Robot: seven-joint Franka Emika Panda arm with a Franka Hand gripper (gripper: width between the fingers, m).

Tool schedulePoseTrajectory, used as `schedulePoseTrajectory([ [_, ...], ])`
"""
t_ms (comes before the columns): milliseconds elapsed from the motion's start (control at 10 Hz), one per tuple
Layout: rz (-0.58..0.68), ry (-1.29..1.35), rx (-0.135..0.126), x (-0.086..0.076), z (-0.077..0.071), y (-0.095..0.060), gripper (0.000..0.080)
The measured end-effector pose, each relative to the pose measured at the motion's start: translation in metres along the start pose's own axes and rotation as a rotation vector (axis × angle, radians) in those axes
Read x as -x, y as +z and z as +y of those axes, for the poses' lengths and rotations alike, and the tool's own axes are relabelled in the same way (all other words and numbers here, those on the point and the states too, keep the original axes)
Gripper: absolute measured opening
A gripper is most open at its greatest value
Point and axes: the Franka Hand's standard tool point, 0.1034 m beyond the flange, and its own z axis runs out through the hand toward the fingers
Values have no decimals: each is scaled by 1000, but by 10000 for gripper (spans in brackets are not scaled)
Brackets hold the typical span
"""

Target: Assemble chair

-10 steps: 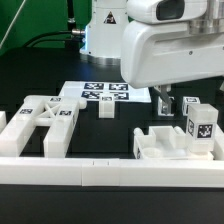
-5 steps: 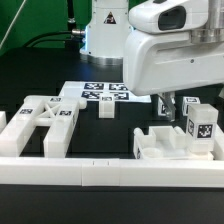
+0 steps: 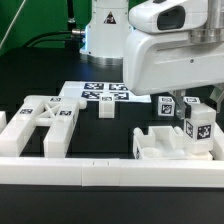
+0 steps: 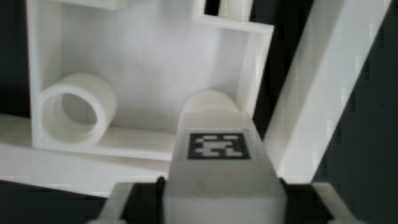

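To the exterior view's left of the marker board, and nearer the camera, the X-braced frame is laid flat on the desk. A small leg block is set at the board's near edge. Bare desk is left open between frame and recessed white part, bounded in front by the border rail. Right of the board, the gripper is closed on a tagged leg, flanked by the fingers. Its long axis runs out from the fingers, and its rounded end is pointed at the recessed part. Farthest right, the tagged upright block is the leg held in the gripper.
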Motion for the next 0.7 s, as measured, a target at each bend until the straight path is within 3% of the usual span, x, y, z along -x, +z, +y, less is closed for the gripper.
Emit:
schedulePoseTrajectory([
  [500,11,557,-24,-1,-13,2,284],
  [700,57,802,-49,-6,-20,2,285],
])
